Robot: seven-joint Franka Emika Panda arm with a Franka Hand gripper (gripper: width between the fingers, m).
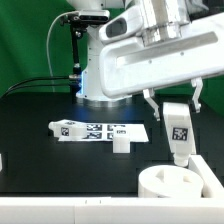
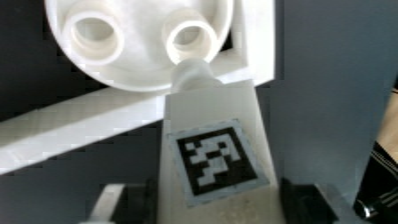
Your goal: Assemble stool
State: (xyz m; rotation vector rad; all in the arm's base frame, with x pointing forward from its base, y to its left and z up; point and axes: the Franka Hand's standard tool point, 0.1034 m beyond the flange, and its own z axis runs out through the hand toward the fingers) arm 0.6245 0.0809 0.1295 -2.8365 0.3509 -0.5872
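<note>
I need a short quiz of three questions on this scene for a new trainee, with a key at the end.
1. True or false: the gripper is empty.
2. The held leg points its tip toward which part? A the round seat; B a drawer; C a lamp shade.
3. Fill in: the leg's face toward the wrist camera carries a black-and-white square ___.
Key: 1 false, it is shut on the leg; 2 A; 3 tag.
</note>
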